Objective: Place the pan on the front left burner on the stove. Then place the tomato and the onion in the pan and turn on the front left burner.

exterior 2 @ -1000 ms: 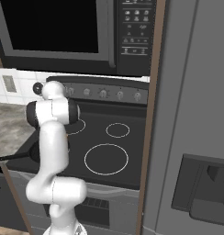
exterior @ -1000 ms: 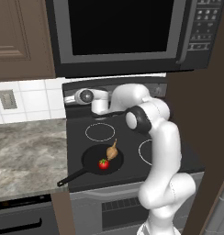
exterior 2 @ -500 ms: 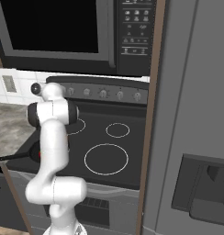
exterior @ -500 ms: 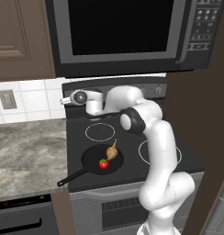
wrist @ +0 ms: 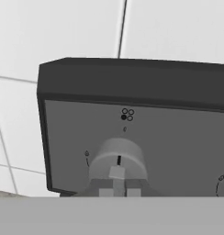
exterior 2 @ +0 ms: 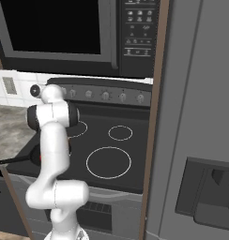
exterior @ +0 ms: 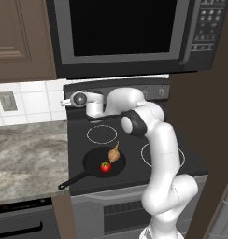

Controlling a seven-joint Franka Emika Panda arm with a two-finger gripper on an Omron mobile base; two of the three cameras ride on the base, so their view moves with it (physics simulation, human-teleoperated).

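The black pan [exterior: 96, 163] lies on the stove [exterior: 79, 140] at its front left, covering the front left burner, handle [exterior: 71, 179] pointing toward the front left. Inside it sit the red tomato [exterior: 105, 166] and the tan onion [exterior: 114, 154]. My arm reaches over the back of the stove to the left end of the back panel, where the gripper [exterior: 74, 99] is shut. In the hand view the gripper [wrist: 118, 190] sits right in front of the leftmost round knob [wrist: 118, 158]; whether it touches the knob I cannot tell. From the right, the gripper [exterior 2: 36, 90] and pan handle [exterior 2: 13, 161] show beside the arm.
A microwave [exterior: 125, 32] hangs low over the stove. Granite counter [exterior: 27, 154] lies to the left, a wall socket [exterior: 7, 100] on the tiles. The rear left ring [exterior: 102, 134], a big front right ring [exterior 2: 108, 162] and other knobs [exterior 2: 105, 95] are bare. A grey fridge [exterior 2: 201, 117] stands right.
The hand has slid a little left along the back panel to the leftmost knob. Pan, tomato and onion have stayed put.
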